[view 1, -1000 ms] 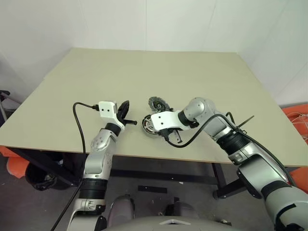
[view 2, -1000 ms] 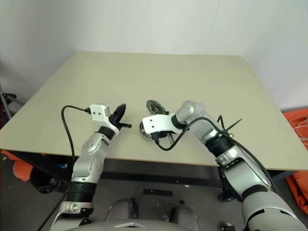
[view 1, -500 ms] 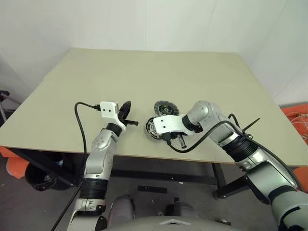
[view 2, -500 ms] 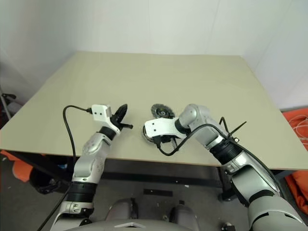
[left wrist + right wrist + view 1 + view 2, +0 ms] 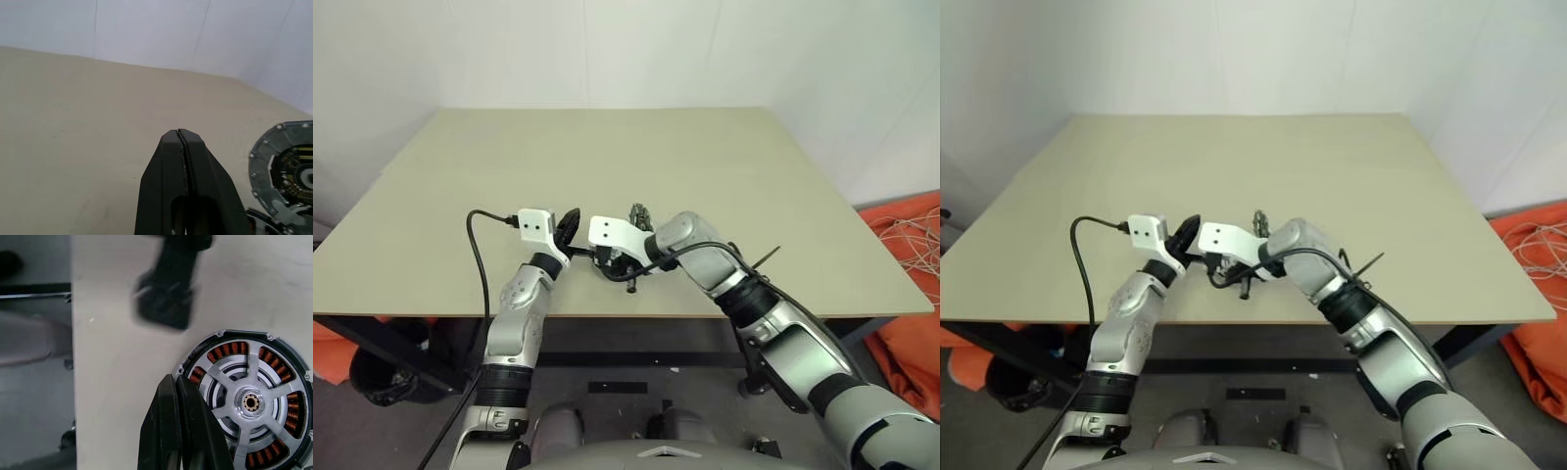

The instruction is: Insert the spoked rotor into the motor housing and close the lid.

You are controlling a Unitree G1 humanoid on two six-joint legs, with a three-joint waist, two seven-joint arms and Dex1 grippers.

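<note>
The motor housing (image 5: 252,404) lies flat on the table near its front edge, with copper windings showing between silver spokes. It also sits at the side of the left wrist view (image 5: 286,164). My right gripper (image 5: 173,380) is shut and empty, pointing down with its tips just beside the housing's rim. My left gripper (image 5: 572,217) is shut and empty too, hovering close to the left of the housing. The lid, a dark toothed disc, rests just behind the right wrist, partly covered by it. The lid also shows at the right of the left wrist view.
The tan table (image 5: 724,166) stretches wide behind and to both sides of the hands. Its front edge (image 5: 636,315) runs close below them. A black cable (image 5: 478,245) loops off the left wrist. Orange material (image 5: 906,323) lies on the floor to the right.
The camera has shifted. My right hand has swung left over the housing and rolled, coming close to the left gripper. The left arm has stayed put.
</note>
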